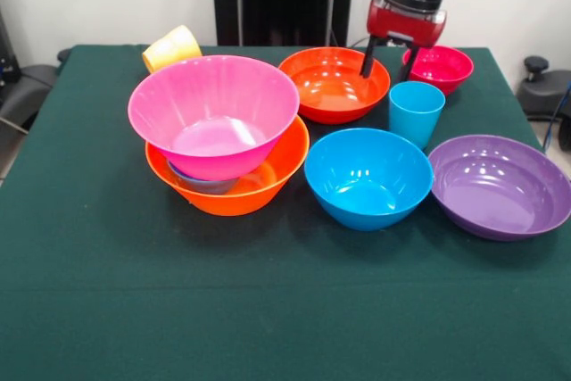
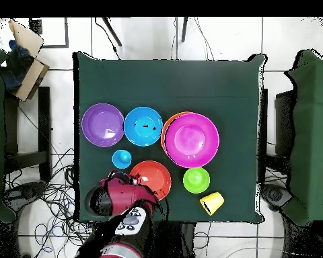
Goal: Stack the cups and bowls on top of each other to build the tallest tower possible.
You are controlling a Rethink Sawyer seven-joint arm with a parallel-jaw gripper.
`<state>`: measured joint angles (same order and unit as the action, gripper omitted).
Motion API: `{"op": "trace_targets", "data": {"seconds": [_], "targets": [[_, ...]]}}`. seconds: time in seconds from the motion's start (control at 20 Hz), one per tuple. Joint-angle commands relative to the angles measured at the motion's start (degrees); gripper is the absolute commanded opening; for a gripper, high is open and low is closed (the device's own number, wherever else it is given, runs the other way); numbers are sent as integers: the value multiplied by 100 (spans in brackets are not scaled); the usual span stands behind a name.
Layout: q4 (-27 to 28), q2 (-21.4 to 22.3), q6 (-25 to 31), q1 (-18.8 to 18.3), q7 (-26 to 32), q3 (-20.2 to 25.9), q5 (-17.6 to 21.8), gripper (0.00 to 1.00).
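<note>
Clearly, the tower (image 1: 223, 144) is a large pink bowl (image 1: 214, 109) tilted inside a large orange bowl (image 1: 259, 186), on the worktop (image 1: 89, 247) toward its left edge in the front view. Well apart, the pincer (image 1: 390, 62) stands wide, one finger (image 1: 368, 60) inside the red-orange bowl (image 1: 330, 86).

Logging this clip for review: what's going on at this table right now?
The gripper is open at the rim of the red-orange bowl, one finger inside it, nothing lifted. The tower so far is the pink bowl tilted in the large orange bowl. The blue bowl, purple bowl and light blue cup stand loose.
</note>
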<state>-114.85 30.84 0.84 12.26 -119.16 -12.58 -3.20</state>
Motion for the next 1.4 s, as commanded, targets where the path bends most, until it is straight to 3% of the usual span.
{"op": "trace_targets", "data": {"seconds": [0.05,1.2,1.25,1.4], "targets": [[646,-640,-691,-138,-802,315,-67,100],[576,-743,-1063,-579,-597,462,241,100],[543,-735,-1065,-621,-585,485,246,0],[453,-636,-892,-848,-490,689,384,0]]}}
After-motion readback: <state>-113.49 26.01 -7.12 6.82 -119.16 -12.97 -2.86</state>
